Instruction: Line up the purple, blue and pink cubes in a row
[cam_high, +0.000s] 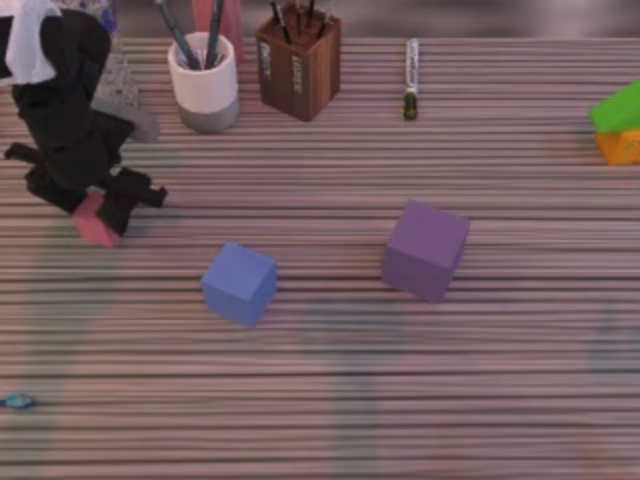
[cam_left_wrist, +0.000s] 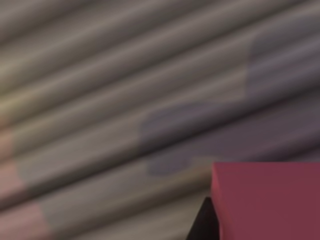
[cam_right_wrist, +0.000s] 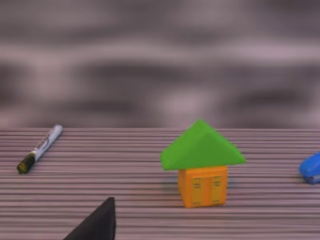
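Note:
At the table's left, my left gripper (cam_high: 105, 210) is shut on the small pink cube (cam_high: 93, 224). In the left wrist view the pink cube (cam_left_wrist: 265, 200) fills the corner beside one dark fingertip (cam_left_wrist: 202, 225), just above the striped tabletop. The blue cube (cam_high: 240, 283) sits left of centre. The larger purple cube (cam_high: 427, 250) sits right of centre, well apart from it. My right arm is outside the top view; its wrist view shows only one dark fingertip (cam_right_wrist: 97, 225) set wide, with nothing held.
Along the back stand a white cup of pens (cam_high: 205, 80), a brown pen holder (cam_high: 298, 65) and a marker (cam_high: 411, 78). A green block (cam_high: 618, 105) rests on an orange block (cam_high: 620, 147) at the right edge. A small blue item (cam_high: 15, 402) lies front left.

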